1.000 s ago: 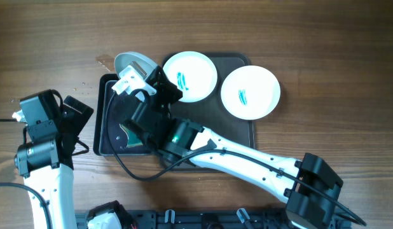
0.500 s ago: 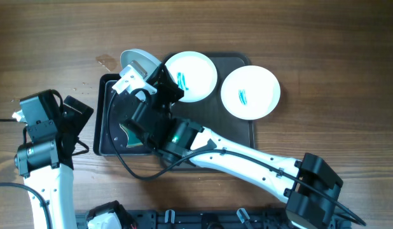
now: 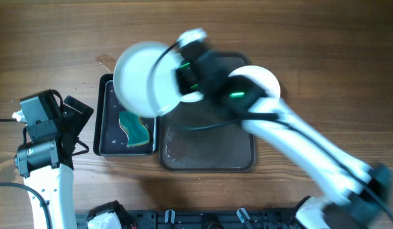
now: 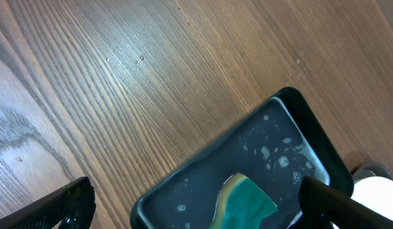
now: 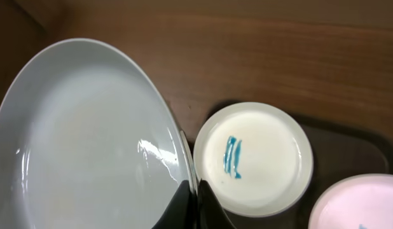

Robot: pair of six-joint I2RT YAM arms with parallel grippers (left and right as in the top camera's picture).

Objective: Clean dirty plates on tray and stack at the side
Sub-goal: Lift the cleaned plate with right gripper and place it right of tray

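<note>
Right gripper (image 5: 196, 197): closed on the rim of the held plate (image 5: 88, 140), with one finger on each face of the rim. The held plate is raised clear of the table (image 3: 44, 38) and tilted. Its visible face is plain white, and no smear is seen on it. In the overhead view it is seen above the far end of the small tray (image 3: 102, 127), and the right arm is blurred.

Tray (image 3: 209, 149): set on the table just beside the small tray, on its right. The near part of its surface is bare, with a few pale specks noted near the left rim.

Smeared plate (image 5: 254, 159): found lying flat at the far left corner of the tray, with a short teal mark at its centre. It is apart from the held plate.

Third plate (image 5: 365, 203): found flat at the far right of the tray and cut off by the edge of the right wrist view. In the overhead view it is mostly covered by the arm, and its centre cannot be judged.

Left gripper (image 4: 195, 191): jaws are spread wide and nothing is held. It is positioned over the table's left side, beside the small tray.

Sponge (image 3: 134, 129): a green sponge is seen lying in the small tray, on a wet, spotted floor.
</note>
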